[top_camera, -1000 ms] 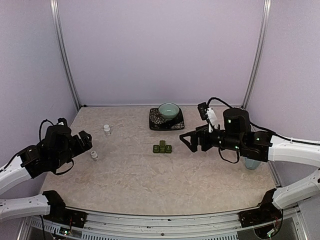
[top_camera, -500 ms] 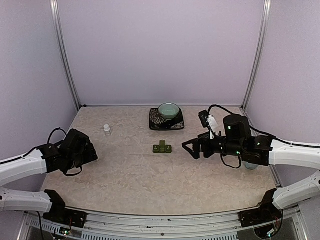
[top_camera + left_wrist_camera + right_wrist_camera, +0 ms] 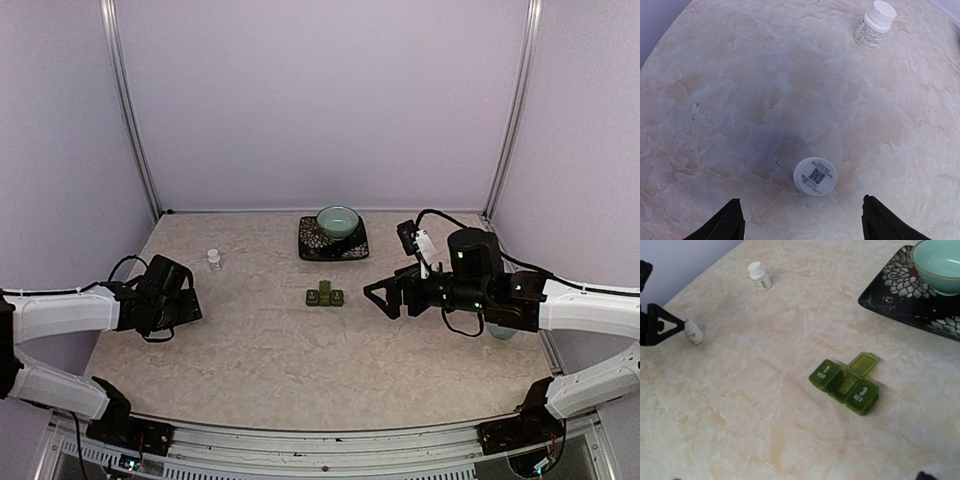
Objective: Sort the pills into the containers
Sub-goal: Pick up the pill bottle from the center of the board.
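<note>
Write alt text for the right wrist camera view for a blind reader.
A green three-compartment pill organizer sits on a marbled table, its middle lid flipped open and the outer two shut. One white pill bottle sits upper left, another at far left; a teal bowl rests on a black floral tray at upper right.

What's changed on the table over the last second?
The left gripper swung forward and down over the nearer pill bottle, fingers either side of it, not touching. The right gripper drifted slightly toward the near edge, open. The green pill organiser, far bottle and bowl stayed put.
</note>
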`<state>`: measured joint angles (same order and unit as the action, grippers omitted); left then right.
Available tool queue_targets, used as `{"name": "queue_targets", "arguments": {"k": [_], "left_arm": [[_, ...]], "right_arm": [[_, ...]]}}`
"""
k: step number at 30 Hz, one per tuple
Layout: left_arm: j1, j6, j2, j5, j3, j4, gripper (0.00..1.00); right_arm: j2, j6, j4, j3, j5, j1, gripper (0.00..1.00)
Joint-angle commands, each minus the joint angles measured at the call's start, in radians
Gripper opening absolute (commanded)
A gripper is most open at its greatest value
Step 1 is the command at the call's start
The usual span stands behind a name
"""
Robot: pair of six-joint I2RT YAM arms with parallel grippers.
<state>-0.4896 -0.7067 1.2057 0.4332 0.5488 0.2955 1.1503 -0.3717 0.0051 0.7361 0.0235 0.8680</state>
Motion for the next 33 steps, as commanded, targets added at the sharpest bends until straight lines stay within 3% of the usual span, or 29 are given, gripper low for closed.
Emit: {"name": "queue_targets", "arguments": {"k": [1, 16, 28, 33], "left_arm": [[0.033, 0.054, 0.05, -0.023, 0.029, -0.09, 0.75], [0.045, 0.075, 0.173, -0.022, 0.042, -0.186, 0.55], [0.045, 0.085, 0.174, -0.028, 0.041, -0.191, 0.12], [0.036, 0.098, 0.14, -0.079, 0.044, -0.179, 0.1]], "right_arm": [[-0.011, 0.001, 0.014, -0.012, 0.014, 0.001, 1.0], [-0.028, -0.003, 0.034, -0.039, 0.032, 0.0, 1.0], [0.012, -0.006, 0.062, -0.034, 0.07, 0.0, 1.0], [0.033, 0.025, 0.079, -0.027, 0.118, 0.001, 1.0]]}}
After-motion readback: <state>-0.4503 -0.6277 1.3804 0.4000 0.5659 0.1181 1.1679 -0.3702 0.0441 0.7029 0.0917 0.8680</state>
